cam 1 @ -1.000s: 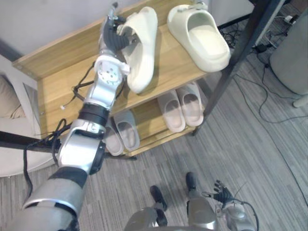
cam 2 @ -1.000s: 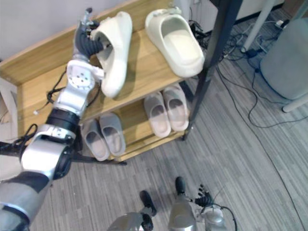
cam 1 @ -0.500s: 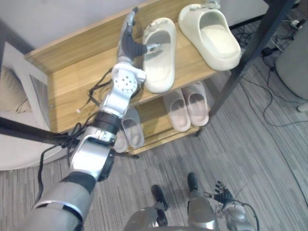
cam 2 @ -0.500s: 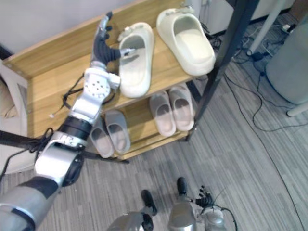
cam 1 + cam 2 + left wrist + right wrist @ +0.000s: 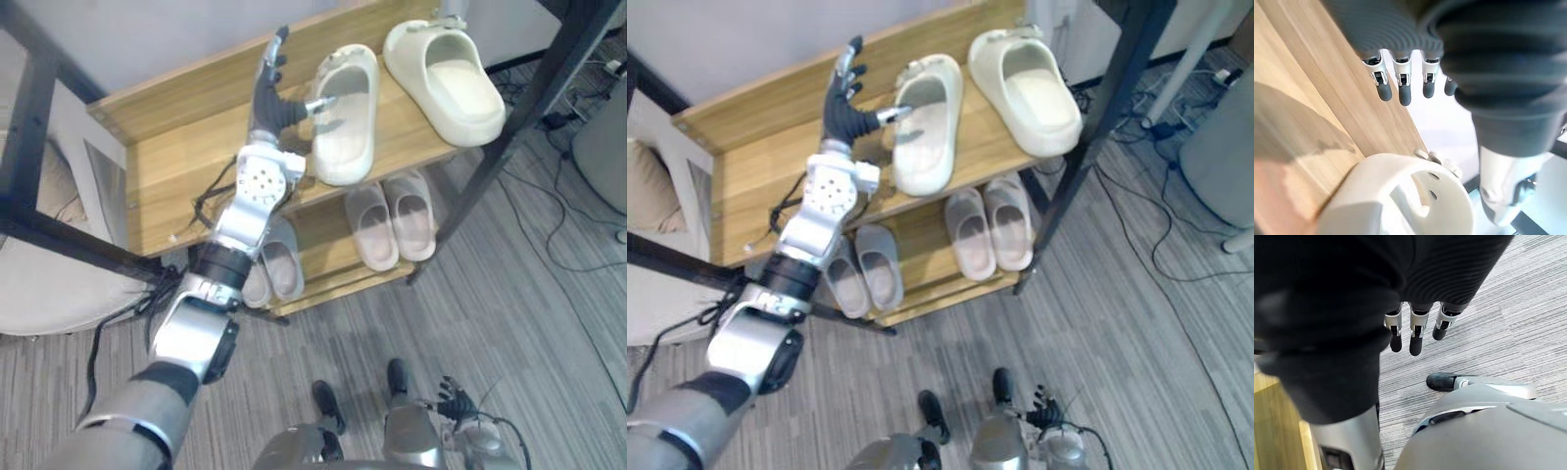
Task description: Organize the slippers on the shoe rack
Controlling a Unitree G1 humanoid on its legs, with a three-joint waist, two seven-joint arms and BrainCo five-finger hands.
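Left hand (image 5: 270,96) is in the upper centre of the frame, over the top shelf of the wooden shoe rack (image 5: 176,166). It is spread wide, holding nothing, with the fingers (image 5: 1404,94) straight. The thumb reaches sideways to the rim of the left cream slipper (image 5: 345,119); can't tell if it touches.

That slipper lies flat on the top shelf, sole down, with its heel end at the front edge. The right cream slipper (image 5: 447,86) lies just beside it, also flat, in the upper right of the frame; the two are apart.

On the lower shelf, the grey slippers (image 5: 274,270) lie side by side in the centre, and the beige slippers (image 5: 394,223) are a pair to their right.

Right hand (image 5: 454,399) hangs at the bottom right over the grey carpet (image 5: 519,323), fingers (image 5: 1417,339) loose and straight, empty.
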